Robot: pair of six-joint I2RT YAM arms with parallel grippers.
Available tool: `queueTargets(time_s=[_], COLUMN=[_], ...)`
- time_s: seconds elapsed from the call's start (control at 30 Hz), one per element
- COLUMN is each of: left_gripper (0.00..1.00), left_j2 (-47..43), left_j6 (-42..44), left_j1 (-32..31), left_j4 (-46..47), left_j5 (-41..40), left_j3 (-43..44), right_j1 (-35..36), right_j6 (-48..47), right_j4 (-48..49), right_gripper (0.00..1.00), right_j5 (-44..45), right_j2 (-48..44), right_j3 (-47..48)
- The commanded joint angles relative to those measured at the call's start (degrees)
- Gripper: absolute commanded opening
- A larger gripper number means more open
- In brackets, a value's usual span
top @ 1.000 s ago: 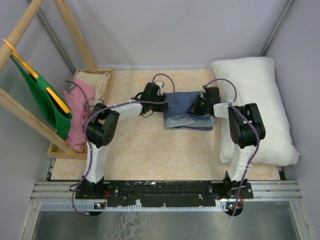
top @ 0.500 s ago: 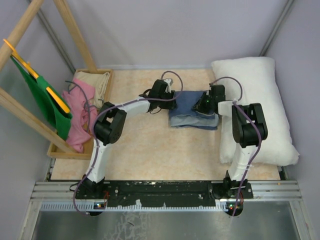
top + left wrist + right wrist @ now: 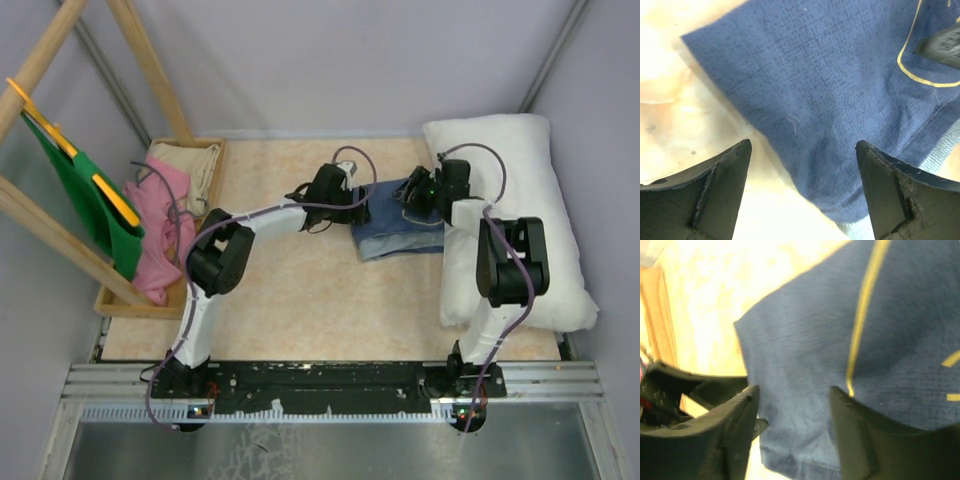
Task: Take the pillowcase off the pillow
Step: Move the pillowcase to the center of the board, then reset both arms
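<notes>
**As the pillow (image 3: pixel 530 180) lies bare, both grippers hang open at the folded pillowcase (image 3: pixel 400 230)**

Since the pillowcase is not around the pillow, we judge the main work of the task as done. The white pillow lies alone along the right side of the table (image 3: pixel 290 290). The navy cover lies as a small flat packet near the middle, just beside the left edge of the pillow. The right arm hides the border there, so we cannot tell if the 2 touch.

The left gripper (image 3: pixel 358 207) stands at the left side of the packet and the right gripper (image 3: pixel 415 195) at its far right part, so the cloth lies between them. In the left wrist view the left gripper (image 3: pixel 800 185) has its jaws far apart, the blue fabric (image 3: pixel 830 100) lies under them, and it holds nothing. In the right wrist view the right gripper (image 3: pixel 792 435) is also open, a little less wide. It looks down on the fabric (image 3: pixel 805 365) with its yellow line and grips nothing that we can see.

We think the arms stand 1 at each side so that they can keep the packet neat or move it. Folded cloth slides in layers, so a push from only 1 side may open the fold. The pink cloth (image 3: pixel 165 215) lies well apart, at the left.
</notes>
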Motion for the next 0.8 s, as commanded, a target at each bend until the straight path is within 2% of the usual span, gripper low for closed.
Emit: queueTargets(time_s=[0.0,0.03,0.1,0.17,0.23,0.37,0.53,0.63,0.77], left_gripper=[0.96,0.99,1.00,1.00,1.00,1.00,1.00,1.00,1.00], left_j2=[-9.07,-11.17,-15.43,-20.58,-24.87,-34.48,-47.85,-54.28,-61.18], left_j6=[4.07,4.58,5.04,4.87,4.55,5.25,5.06,7.65,9.81], left_j1=[2.74,3.59,5.75,8.43,11.20,16.79,23.03,25.66,27.08], left_j4=[-1.30,-1.21,-1.17,-1.46,-2.32,-4.70,-6.88,-7.69,-8.61], left_j5=[-1.62,-1.10,1.50,5.46,7.99,7.89,5.46,3.53,1.37], left_j3=[-1.50,-2.23,-3.81,-5.63,-8.08,-14.22,-24.29,-29.09,-33.78], right_j1=[-0.09,-0.07,-0.08,-0.06,-0.07,-0.05,0.06,0.42,1.56], right_j6=[0.08,0.98,3.49,6.30,8.07,5.95,5.70,3.39,0.80], right_j4=[4.05,5.09,8.34,12.10,15.67,9.32,9.40,5.96,6.21], right_gripper=[0.74,0.81,0.92,0.99,0.99,0.99,0.99,0.99,0.99], right_j5=[-5.33,-6.63,-9.22,-9.58,-8.59,-2.16,5.48,9.02,11.00], right_j2=[-7.92,-8.56,-10.15,-13.01,-16.08,-22.43,-31.19,-34.33,-37.60], right_j3=[3.12,3.41,3.40,2.35,0.65,-0.27,-8.62,-10.92,-14.36])
